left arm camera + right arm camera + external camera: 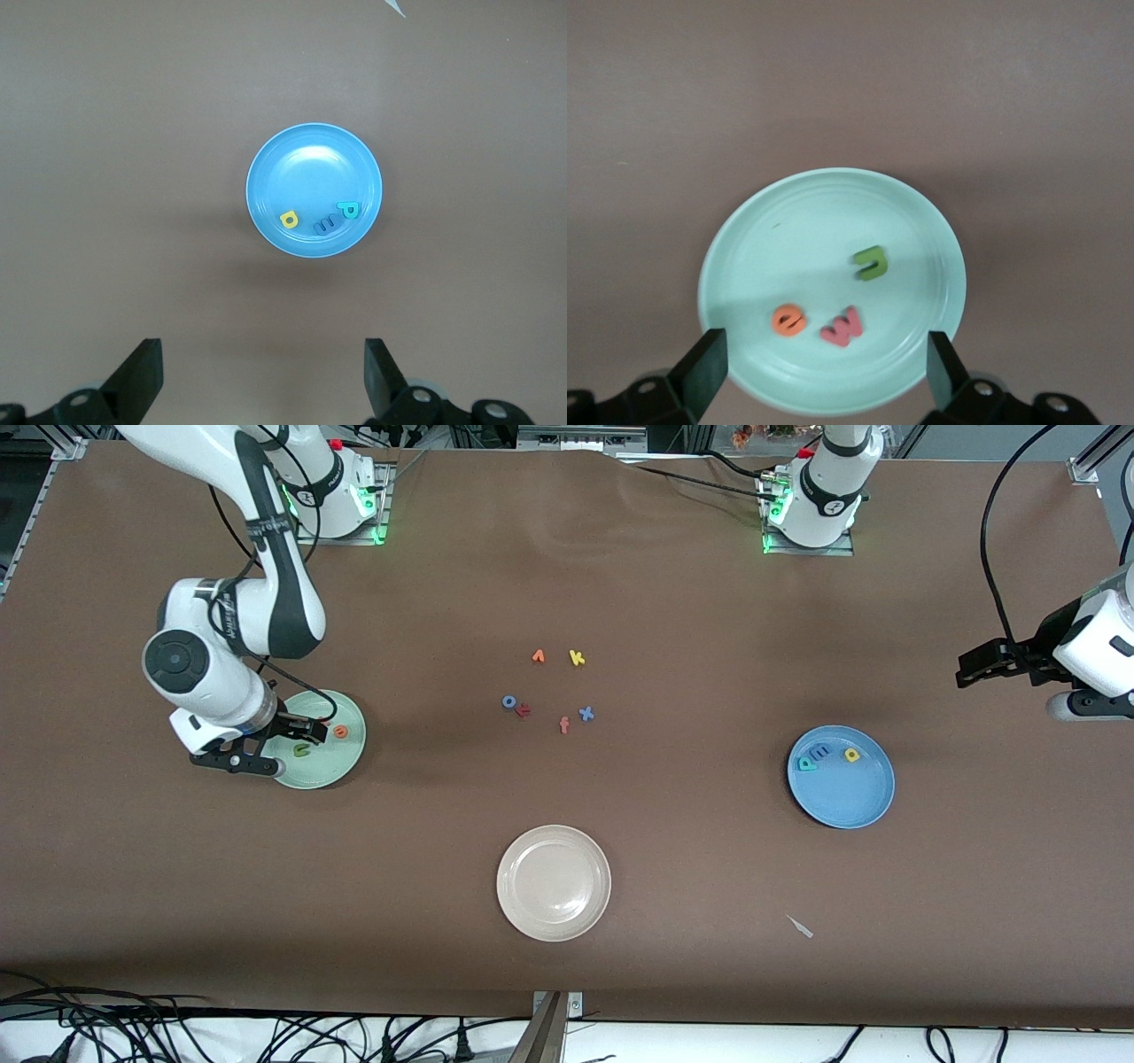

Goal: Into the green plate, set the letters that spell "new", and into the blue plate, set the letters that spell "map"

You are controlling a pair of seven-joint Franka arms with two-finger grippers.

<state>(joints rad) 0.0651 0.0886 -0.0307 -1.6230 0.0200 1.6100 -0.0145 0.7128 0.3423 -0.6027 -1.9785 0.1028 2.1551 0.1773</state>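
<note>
The green plate (347,763) lies toward the right arm's end of the table. In the right wrist view this green plate (806,221) holds the green "n" (871,263), the orange "e" (788,320) and the salmon "w" (842,327), all lying loose. My right gripper (824,372) hangs open over the plate with nothing between its fingers (704,365). In the front view it (306,732) hides the "w". The blue plate (310,168) holds the yellow "a" (289,218), blue "m" (325,225) and teal "p" (347,210). My left gripper (263,376) waits open and empty over bare table.
A cream plate (554,881) sits nearest the front camera. Mid-table lie loose letters: an orange "v" (538,656), yellow "k" (577,658), blue "o" (509,701), a red letter (524,709), salmon "f" (564,725), blue "x" (586,713). A pale scrap (800,926) lies nearer the front camera than the blue plate (846,799).
</note>
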